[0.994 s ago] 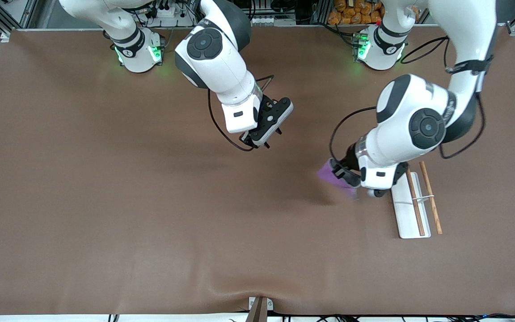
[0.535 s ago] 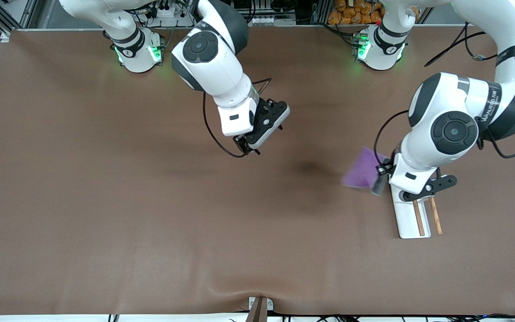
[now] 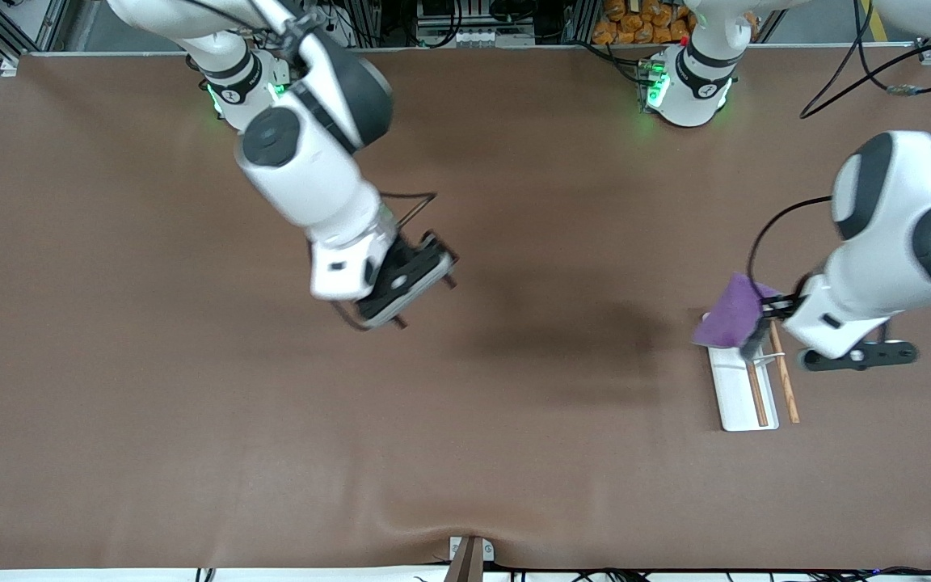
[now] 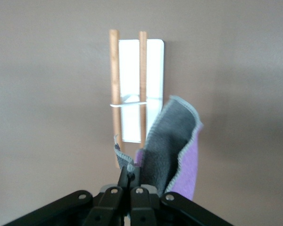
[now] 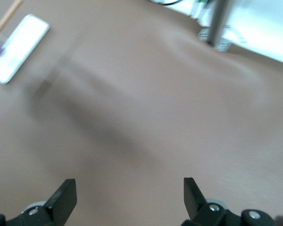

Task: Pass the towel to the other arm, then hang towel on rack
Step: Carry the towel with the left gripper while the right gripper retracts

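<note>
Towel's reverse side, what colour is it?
Dark grey with a pale stitched edge; the towel shows this best in the left wrist view.

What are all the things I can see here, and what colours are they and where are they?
towel: one, purple with a dark grey reverse, hanging from the left end effector over the rack's end farther from the front camera
rack: one, flat white base with two brown wooden rods and a thin silver crossbar, on the table toward the left arm's end
table: one, brown, under everything
left end effector: one, black, shut on the towel, up over the rack
right end effector: one, black, open and holding nothing, over bare table toward the right arm's end
</note>
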Tool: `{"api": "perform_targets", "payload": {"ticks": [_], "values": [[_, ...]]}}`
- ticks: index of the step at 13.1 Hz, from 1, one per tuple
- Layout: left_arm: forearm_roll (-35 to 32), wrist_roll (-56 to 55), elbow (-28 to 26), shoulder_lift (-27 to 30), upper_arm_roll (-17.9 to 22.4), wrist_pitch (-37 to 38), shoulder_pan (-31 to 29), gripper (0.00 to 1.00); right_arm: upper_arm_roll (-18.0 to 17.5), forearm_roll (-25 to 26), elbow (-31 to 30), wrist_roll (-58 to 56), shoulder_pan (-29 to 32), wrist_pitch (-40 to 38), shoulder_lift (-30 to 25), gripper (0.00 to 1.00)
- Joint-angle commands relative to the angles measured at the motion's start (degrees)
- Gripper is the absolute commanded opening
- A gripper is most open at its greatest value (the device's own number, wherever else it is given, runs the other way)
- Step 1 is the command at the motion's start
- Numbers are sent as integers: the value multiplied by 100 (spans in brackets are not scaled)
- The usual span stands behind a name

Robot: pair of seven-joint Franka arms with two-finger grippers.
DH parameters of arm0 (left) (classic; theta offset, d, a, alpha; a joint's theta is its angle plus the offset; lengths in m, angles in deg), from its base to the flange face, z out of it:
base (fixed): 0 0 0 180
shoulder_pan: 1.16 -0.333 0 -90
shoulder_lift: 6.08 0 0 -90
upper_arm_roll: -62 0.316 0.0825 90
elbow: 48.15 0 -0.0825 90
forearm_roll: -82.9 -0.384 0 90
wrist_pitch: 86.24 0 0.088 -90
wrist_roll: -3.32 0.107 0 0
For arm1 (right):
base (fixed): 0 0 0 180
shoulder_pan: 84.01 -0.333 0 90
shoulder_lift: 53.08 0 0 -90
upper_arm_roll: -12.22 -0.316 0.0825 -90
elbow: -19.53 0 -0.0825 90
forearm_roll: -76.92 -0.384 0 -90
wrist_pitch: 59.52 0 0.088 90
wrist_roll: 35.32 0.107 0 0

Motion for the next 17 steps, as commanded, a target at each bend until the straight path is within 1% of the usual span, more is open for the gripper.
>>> {"api": "perform_targets", "payload": {"ticks": [1, 4, 5, 7, 9, 11, 13, 15, 16, 17], "values": [[-106, 824, -11, 238, -55, 114, -359, 0, -117, 4, 79, 84, 672, -97, 3, 100], [-80, 1747, -2, 256, -64, 105, -816, 0, -108, 4, 44, 84, 1436, -97, 3, 100], [-80, 1950, -2, 256, -64, 87, -888, 0, -108, 13, 17, 75, 1683, -131, -32, 100], [-97, 2337, 76, 248, -47, 70, -932, 0, -108, 56, 17, 75, 2044, -787, -137, 100], [-123, 2715, 156, 204, -47, 61, -1055, 0, -100, 100, 26, 66, 2509, -1797, -330, 100], [-386, 2962, 156, 195, -55, 17, -1117, 0, -100, 83, 17, 22, 2958, -2335, -549, 100], [-466, 3164, 174, 195, -55, -18, -1125, 0, 277, 83, 0, 40, 2933, -2950, -883, 100], [-458, 3209, 192, 186, -55, -18, -1152, 0, 331, 92, -9, 40, 2916, -3749, -1252, 100], [-457, 3209, 191, 160, -55, -27, -1161, 0, 453, 101, -53, 75, 2776, -4031, -1445, 100], [-475, 3183, 183, 116, -55, -44, -1152, 0, 750, 101, -79, 84, 2540, -4199, -1612, 100]]}}
